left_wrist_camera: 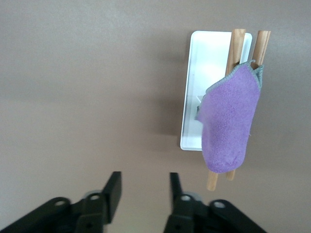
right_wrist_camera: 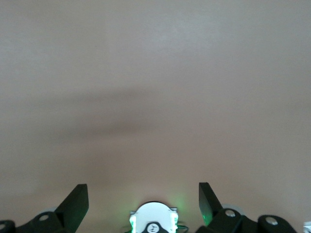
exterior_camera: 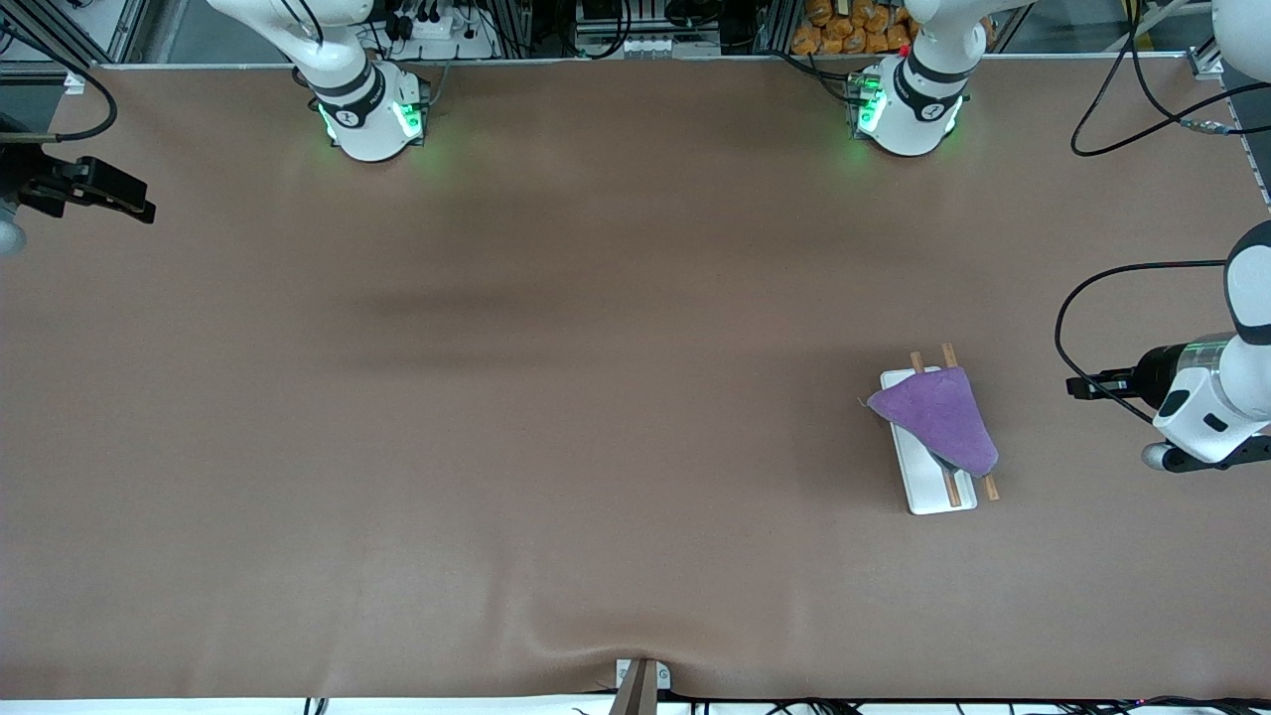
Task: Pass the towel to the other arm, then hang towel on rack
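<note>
From my station I see the towel [exterior_camera: 938,417] draped over the two wooden rods of the rack [exterior_camera: 933,492], which sits on the table [exterior_camera: 556,397] toward the left arm's end. The purple cloth covers most of the rods' length and spills over the white base on the side facing the right arm's end; both rod tips stick out bare at the end nearer the front camera, and short stubs show at the other end too. In the left wrist view the towel [left_wrist_camera: 228,124] hangs as a rounded fold across the rods, its grey edging showing at one corner, with the rack [left_wrist_camera: 201,73] base bare beside it. The left gripper [left_wrist_camera: 145,191] is up over bare table near the rack, clear of the towel, its fingers parted with nothing between them. In the front view that left gripper [exterior_camera: 1090,386] points toward the rack from the table's edge. The right gripper [right_wrist_camera: 143,201] waits over bare table at the right arm's end, fingers spread wide and empty, with its own arm's base just below it in its wrist view.
</note>
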`<state>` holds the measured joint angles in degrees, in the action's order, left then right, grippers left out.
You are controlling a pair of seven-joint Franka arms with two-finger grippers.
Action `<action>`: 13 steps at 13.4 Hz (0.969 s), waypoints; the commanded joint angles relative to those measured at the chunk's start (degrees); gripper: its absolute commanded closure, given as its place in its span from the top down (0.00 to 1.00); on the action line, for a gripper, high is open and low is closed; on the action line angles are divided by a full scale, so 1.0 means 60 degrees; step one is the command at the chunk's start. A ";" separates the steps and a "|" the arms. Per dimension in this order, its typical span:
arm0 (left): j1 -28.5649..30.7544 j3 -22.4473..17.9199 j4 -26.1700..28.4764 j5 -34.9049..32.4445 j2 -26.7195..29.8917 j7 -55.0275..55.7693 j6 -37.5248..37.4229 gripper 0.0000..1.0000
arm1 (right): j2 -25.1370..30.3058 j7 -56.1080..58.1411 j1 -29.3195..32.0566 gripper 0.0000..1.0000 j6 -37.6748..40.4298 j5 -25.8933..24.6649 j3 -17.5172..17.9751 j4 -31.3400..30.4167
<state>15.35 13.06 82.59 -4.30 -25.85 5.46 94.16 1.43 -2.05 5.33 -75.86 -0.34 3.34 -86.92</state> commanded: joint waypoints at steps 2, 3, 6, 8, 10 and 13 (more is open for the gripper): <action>0.0122 0.0108 -0.0068 -0.0074 0.0543 -0.0557 -0.0093 1.00 | 0.0303 0.0004 -0.0244 1.00 -0.0379 0.0481 -0.0527 -0.0061; 0.0122 0.0138 -0.0098 -0.0089 0.0747 -0.0733 -0.0093 1.00 | 0.0303 0.0208 -0.0259 1.00 -0.0379 0.0394 -0.0542 -0.0045; 0.0079 0.0240 -0.0681 -0.0089 0.1086 -0.1247 -0.0093 1.00 | 0.0303 0.1292 -0.0259 1.00 -0.0861 0.0349 -0.0586 -0.0030; 0.0049 0.0372 -0.0801 -0.0089 0.1522 -0.1233 -0.0093 1.00 | 0.0288 0.1265 -0.0448 1.00 -0.0863 0.0349 -0.0674 -0.0016; 0.0020 0.0489 -0.0801 -0.0176 0.1934 -0.1189 -0.0107 1.00 | 0.0245 0.1192 -0.0566 1.00 -0.0862 0.0349 -0.0835 0.0087; 0.0020 0.0694 -0.0728 -0.0118 0.2579 -0.1145 -0.0398 1.00 | 0.0244 0.1192 -0.0363 1.00 -0.0834 0.0393 -0.0850 0.0087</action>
<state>15.16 16.24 77.20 -4.30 -12.97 -1.04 93.68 2.23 4.72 3.16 -80.98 1.15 -0.79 -86.44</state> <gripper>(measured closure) 0.000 0.000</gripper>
